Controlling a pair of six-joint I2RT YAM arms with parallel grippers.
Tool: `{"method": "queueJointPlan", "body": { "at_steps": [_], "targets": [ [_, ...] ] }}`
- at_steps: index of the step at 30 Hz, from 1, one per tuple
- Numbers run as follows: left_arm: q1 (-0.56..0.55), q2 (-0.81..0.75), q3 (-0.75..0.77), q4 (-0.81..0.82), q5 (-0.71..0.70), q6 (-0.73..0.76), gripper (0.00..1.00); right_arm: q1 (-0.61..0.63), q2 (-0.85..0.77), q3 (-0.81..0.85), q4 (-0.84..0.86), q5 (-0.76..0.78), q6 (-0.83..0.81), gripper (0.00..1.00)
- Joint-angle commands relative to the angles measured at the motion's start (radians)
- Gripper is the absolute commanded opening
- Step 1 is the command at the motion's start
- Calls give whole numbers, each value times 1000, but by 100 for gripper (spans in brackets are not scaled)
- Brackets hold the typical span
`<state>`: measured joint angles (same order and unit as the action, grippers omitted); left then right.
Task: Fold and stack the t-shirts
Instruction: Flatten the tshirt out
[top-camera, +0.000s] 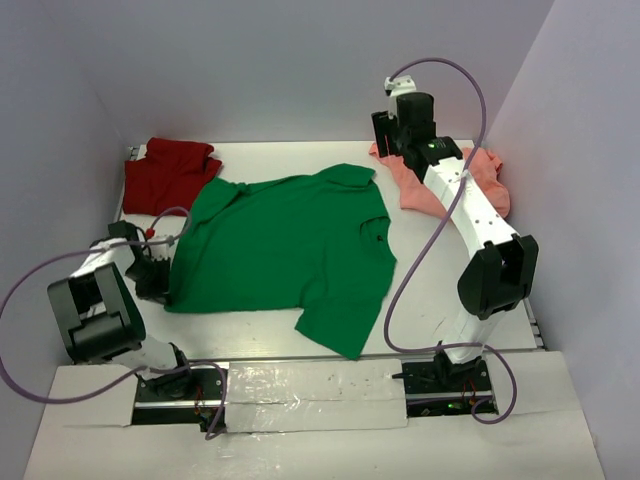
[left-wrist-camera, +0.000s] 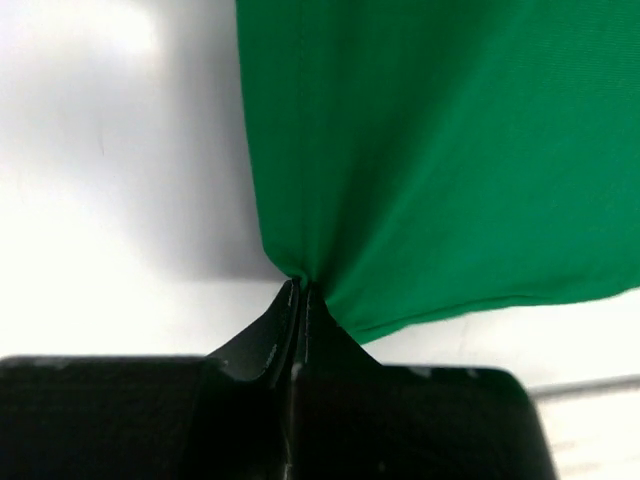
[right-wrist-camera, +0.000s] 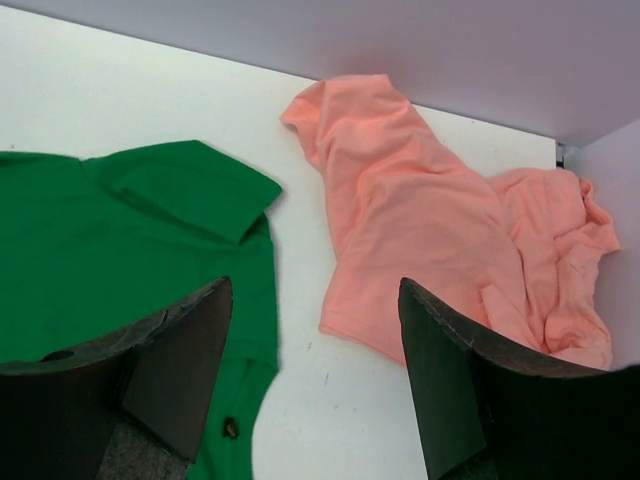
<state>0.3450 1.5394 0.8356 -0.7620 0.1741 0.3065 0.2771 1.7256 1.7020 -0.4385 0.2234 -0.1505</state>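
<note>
Three t-shirts lie on a white table with plain walls on three sides. A bright green t-shirt is spread mostly flat across the middle, one sleeve reaching toward the near edge and the other toward the far edge. A dark red t-shirt sits crumpled in the far left corner, just beside the green one. A salmon pink t-shirt is bunched in the far right corner, partly hidden under the right arm in the overhead view.

At the left edge of the table, the left gripper is low, and its jaws are pressed together on the left edge of the green t-shirt. In the wrist view the cloth gathers to a pinched point between the black fingers and fans out from there.

Near the far edge, the right gripper hangs with its jaws wide apart and nothing between them. Below it are the bare strip of table between the green sleeve and the pink t-shirt, and both of those shirts. A purple cable loops from each arm.
</note>
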Motion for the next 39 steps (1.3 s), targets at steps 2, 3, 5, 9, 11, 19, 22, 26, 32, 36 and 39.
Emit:
{"method": "queueJointPlan", "body": {
  "at_steps": [2, 3, 5, 9, 11, 19, 22, 26, 32, 36, 39],
  "targets": [
    [60, -140, -29, -181, -59, 95, 0, 24, -49, 58, -26, -22, 0, 74],
    [58, -156, -47, -191, -61, 109, 0, 27, -52, 53, -25, -24, -1, 74],
    [60, -188, -61, -207, -65, 114, 0, 31, -66, 38, -23, -25, -1, 74],
    [63, -216, -52, -208, -54, 121, 6, 43, -54, 25, -72, -65, 2, 74],
    [69, -214, -27, -189, -50, 125, 21, 57, -32, 16, -104, -82, 0, 74],
    [81, -115, 216, -51, -24, 74, 77, 89, -6, -128, -76, -186, 0, 75],
    [89, -101, 287, 37, 14, 40, 78, 96, 3, -168, -49, -190, -1, 75],
    [92, -117, 278, 269, 71, -45, 78, 96, 43, -215, 13, -213, 0, 75],
    [78, -42, 283, 550, 131, -197, 77, 86, 214, -80, 84, -161, 49, 75],
    [65, -25, 267, 647, 131, -256, 77, 54, 359, 100, 32, -99, 115, 75],
    [58, -57, 200, 752, 116, -282, 77, 16, 472, 263, -18, -88, 149, 75]
  ]
}}
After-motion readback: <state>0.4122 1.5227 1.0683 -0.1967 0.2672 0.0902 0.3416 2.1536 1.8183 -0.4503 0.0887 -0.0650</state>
